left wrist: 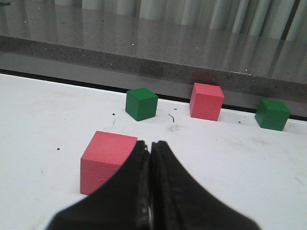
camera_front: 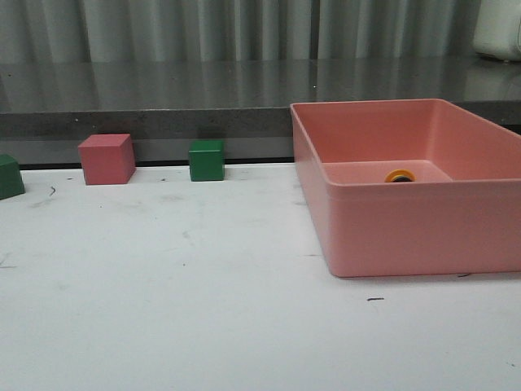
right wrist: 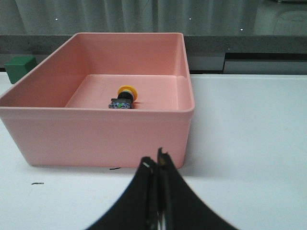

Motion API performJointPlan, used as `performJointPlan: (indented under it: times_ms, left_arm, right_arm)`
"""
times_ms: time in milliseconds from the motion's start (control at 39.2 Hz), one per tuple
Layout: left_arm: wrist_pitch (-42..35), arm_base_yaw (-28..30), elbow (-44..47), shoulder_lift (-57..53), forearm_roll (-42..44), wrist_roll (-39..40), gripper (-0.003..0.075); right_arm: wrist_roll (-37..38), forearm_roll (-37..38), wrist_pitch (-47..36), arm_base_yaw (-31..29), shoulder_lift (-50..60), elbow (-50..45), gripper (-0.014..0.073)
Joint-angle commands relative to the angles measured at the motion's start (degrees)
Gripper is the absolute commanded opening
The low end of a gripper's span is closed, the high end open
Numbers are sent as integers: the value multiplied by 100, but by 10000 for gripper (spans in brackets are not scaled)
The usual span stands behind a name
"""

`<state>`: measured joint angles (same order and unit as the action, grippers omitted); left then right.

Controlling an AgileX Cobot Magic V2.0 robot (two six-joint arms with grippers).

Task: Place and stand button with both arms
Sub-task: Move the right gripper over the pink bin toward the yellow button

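Observation:
The button [right wrist: 123, 97] lies on its side inside the pink bin [right wrist: 100, 132], its yellow cap toward the bin's back and its dark base toward the front. In the front view its yellow cap [camera_front: 400, 176] and a bit of its dark body show above the bin's front rim [camera_front: 423, 228]. My right gripper [right wrist: 156, 160] is shut and empty, well above the white table in front of the bin. My left gripper [left wrist: 150, 144] is shut and empty, next to a pink cube [left wrist: 106, 160]. Neither arm shows in the front view.
A pink cube [camera_front: 107, 159] and a green cube [camera_front: 207, 160] stand at the table's back edge, with another green cube [camera_front: 10, 176] at the far left. In the left wrist view they show as a green cube [left wrist: 141, 103], a pink cube [left wrist: 206, 101] and a green cube [left wrist: 272, 114].

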<state>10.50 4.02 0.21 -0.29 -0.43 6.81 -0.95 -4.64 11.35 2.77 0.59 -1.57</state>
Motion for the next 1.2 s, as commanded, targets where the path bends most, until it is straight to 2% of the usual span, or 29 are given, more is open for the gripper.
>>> performJointPlan:
  times_ms: [0,409,587,664,715,894,1021,1175]
  left_arm:
    - [-483,-38,41,-139,-42,6,-20]
    - [-494,-38,41,-139,-42,6,-20]
    - [-1335,-38,41,-139,-42,6,-20]
    - [-1967,-38,-8,-127,-42,6,-20]
    - [-2113,-38,-134,-113,-42,6,-20]
    - [-1636,-38,-1118,153,737,6,-20]
    - [-1162,-38,-1910,809,783,6,-20]
    - [-686,-38,-2480,1700,773,6,-20]
  right_arm:
    - [-30,66,-438,-16,101,33,-70]
    - [-30,66,-488,-16,101,33,-70]
    - [-30,-1,-638,-16,101,47,-70]
    - [-30,-434,-586,-16,101,219,-70]
    - [-30,-617,-424,-16,101,405,-70]
    - [-30,-581,154,-16,-189,1306,-65]
    - [-30,-581,647,-16,-1001,2190,-60]
    - [-30,-581,646,-16,-2163,2934,-60]
